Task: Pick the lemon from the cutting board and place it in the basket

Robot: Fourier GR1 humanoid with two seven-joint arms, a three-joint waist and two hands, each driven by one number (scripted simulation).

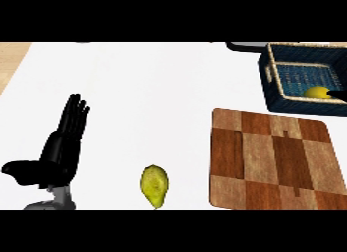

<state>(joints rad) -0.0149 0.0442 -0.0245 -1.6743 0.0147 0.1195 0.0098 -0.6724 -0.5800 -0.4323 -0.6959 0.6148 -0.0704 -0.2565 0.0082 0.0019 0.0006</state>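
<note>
white countertop (147,88) filled most of the head view, with a strip of pale wooden floor (5,64) showing beyond its left edge. the lemon (317,92) already lay inside the dark blue woven basket (277,101) at the counter's far right corner, against the basket's near right wall, so the main part of the task looked done. the right hand (344,95) showed only as a black tip reaching in from the right edge, touching or just beside the lemon; so little of it was visible that it could not be told whether it was released or grasping the fruit. what seemed left, judging from this, was for that hand to let go if it had not and to draw clear of the basket. the wooden cutting board (274,160), a chequer of light and dark blocks, sat just in front of the basket by the near right edge and carried nothing. the left hand (60,147) rested near the counter's near left edge, fingers straight and pointing up, relaxed, holding nothing. a yellow-green pear (154,184) lay on the bare counter between that hand and the board, close to the near edge.
</note>
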